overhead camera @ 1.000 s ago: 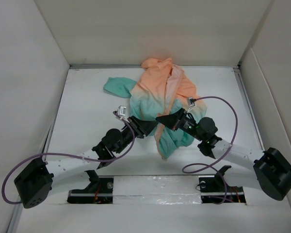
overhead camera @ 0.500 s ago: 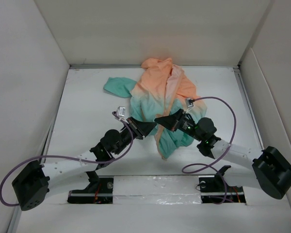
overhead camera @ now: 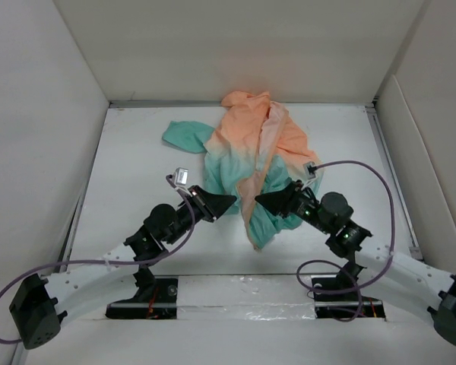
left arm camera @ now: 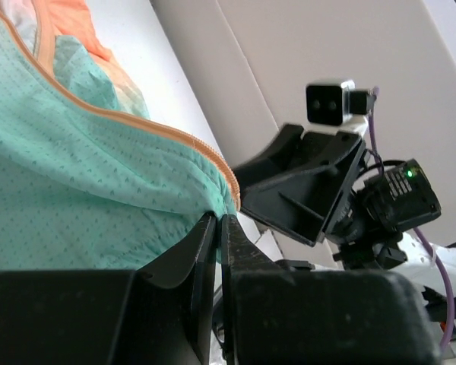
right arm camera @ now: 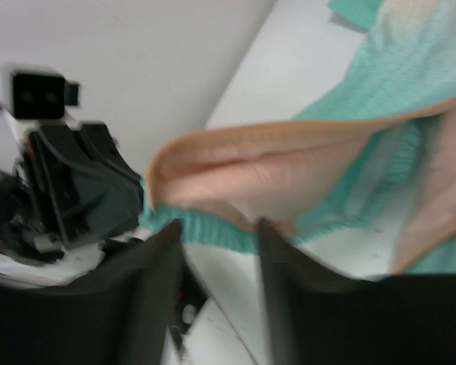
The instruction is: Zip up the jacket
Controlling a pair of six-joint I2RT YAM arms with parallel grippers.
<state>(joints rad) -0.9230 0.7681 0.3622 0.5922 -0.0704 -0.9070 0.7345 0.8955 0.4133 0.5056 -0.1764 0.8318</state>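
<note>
Two black two-finger grippers face each other, tips close together, over the middle of the white table (overhead camera: pixel 137 160). The left gripper (left arm camera: pixel 219 220) has its jaws pressed together with only a sliver between them. It pinches the bottom corner of the thin hooded fabric jacket (overhead camera: pixel 251 144), at the point where the orange front zipper trim (left arm camera: pixel 137 125) ends. The right gripper (right arm camera: pixel 219 226) approaches from the opposite side. Its dark fingers (right arm camera: pixel 156 281) stand clearly apart, and the teal ribbed hem crosses the gap between them unclamped, as far as this blurred view allows. Above that hem the front panel is folded over, showing pale pink lining (right arm camera: pixel 251 171) bordered by the orange trim. The jacket fades from peach-orange at hood and shoulders to teal-green at hem and sleeves. It lies crumpled and unzipped on the table, with the hood toward the far wall and one teal sleeve (overhead camera: pixel 184 135) spread out to the left. A loose fold of teal and peach trails toward the arm bases, between the two grippers. A small camera block (left arm camera: pixel 330 103) sits on the right wrist, as seen from the left wrist view. Purple cables (overhead camera: pixel 365 171) loop from both wrists back along the white arm links. Plain white walls (overhead camera: pixel 53 114) enclose the table on three sides.
</note>
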